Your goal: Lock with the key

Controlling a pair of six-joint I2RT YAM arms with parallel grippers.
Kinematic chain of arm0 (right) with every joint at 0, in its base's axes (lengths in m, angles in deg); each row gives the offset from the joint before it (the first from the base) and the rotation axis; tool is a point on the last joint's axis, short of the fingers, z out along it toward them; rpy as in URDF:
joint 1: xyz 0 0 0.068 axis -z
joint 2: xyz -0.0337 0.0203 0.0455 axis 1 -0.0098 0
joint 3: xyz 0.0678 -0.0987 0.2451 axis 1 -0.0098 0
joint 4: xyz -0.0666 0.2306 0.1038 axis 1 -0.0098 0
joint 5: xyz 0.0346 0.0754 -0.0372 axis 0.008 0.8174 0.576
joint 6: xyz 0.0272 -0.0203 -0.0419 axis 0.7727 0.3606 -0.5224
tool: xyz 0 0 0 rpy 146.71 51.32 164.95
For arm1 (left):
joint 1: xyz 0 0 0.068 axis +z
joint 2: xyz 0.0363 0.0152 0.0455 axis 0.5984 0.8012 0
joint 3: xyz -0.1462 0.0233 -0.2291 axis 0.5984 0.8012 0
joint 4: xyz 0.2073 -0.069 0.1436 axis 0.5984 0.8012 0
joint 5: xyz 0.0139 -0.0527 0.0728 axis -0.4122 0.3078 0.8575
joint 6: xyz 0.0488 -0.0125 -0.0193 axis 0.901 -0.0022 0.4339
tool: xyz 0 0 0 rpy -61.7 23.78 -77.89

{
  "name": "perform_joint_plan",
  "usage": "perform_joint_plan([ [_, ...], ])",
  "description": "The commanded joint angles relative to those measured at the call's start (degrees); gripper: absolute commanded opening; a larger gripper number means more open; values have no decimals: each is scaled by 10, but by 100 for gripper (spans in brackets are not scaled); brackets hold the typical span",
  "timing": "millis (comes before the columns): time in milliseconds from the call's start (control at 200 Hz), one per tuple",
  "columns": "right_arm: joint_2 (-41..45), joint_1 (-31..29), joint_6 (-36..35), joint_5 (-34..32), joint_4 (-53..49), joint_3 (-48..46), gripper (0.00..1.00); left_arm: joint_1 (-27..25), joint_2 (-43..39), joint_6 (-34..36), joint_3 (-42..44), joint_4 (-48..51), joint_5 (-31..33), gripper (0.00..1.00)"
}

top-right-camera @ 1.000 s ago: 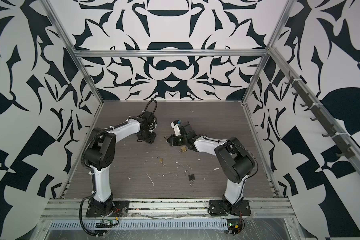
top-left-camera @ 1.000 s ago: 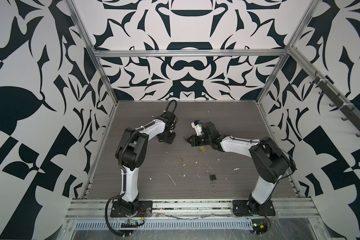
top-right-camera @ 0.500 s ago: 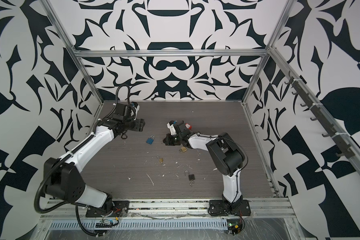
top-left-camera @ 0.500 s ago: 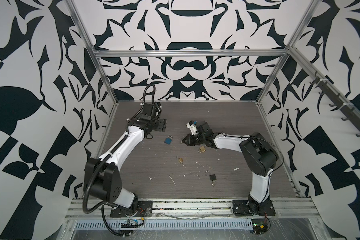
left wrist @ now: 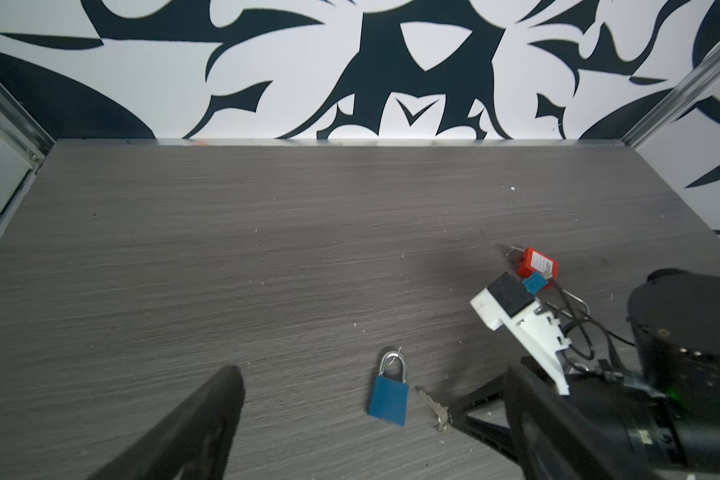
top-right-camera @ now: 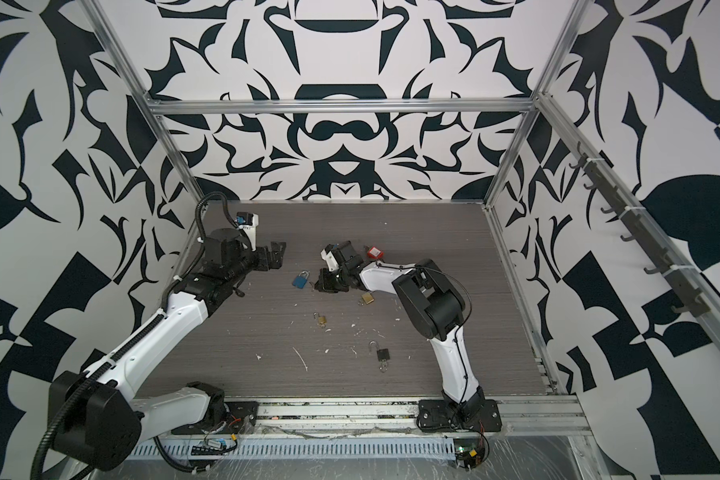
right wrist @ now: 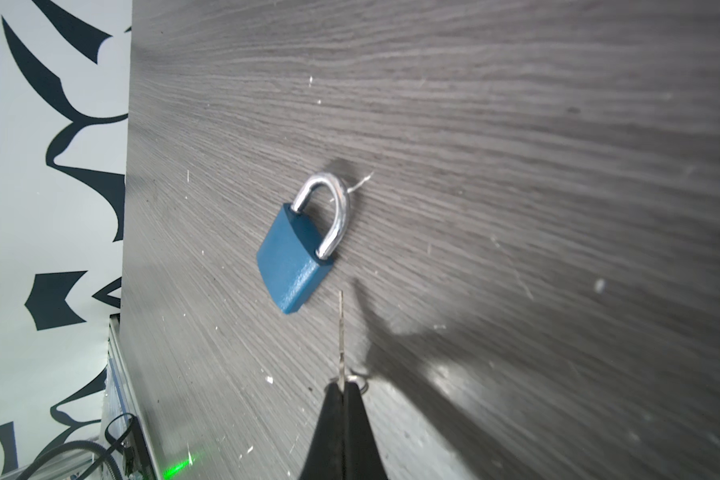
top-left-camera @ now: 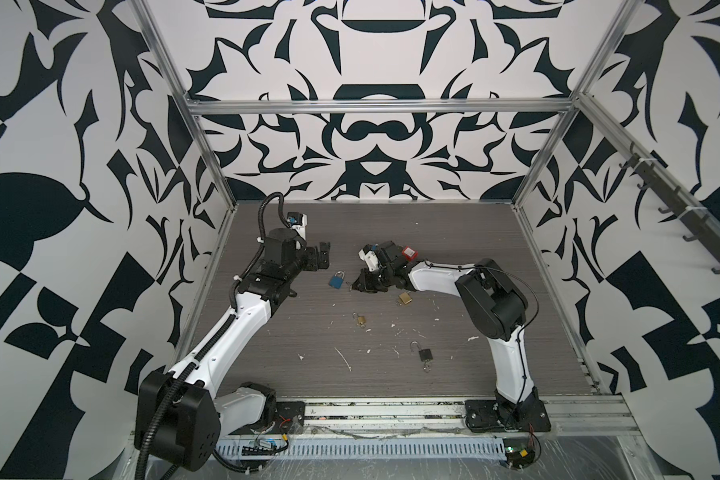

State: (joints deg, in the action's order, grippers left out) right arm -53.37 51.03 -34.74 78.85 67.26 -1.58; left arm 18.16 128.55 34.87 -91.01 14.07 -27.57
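Key [right wrist: 341, 332] sits clamped in my right gripper [right wrist: 344, 388], tip just beside the blue padlock [right wrist: 296, 257], which lies flat on the tabletop [top-left-camera: 391, 232]. Left gripper [top-left-camera: 324, 254] is spread apart and empty. Not inserted; insertion and turn are left, I judge.

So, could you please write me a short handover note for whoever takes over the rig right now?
Left tool: open, empty, off to the side of the blue padlock.
Right tool: shut on the key, whose tip is just short of the padlock body, not inserted.
Padlock lies flat on the table.
Done: key in hand; shackle looks seated, both legs in.
To do: probably insert the key, turn it, and check that the lock holds.
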Motion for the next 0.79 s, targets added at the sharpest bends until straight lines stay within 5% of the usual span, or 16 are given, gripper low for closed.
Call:
perform_joint_plan([
  [0,-1,-5,3,8,-19,31,0,3,-13,-11,3,-38,-1,99],
  [480,-35,-7,2,14,-39,68,0,3,-12,-2,-1,-30,-13,99],
  [790,-52,-9,2,22,-46,88,9,3,-9,3,-2,-27,-16,99],
])
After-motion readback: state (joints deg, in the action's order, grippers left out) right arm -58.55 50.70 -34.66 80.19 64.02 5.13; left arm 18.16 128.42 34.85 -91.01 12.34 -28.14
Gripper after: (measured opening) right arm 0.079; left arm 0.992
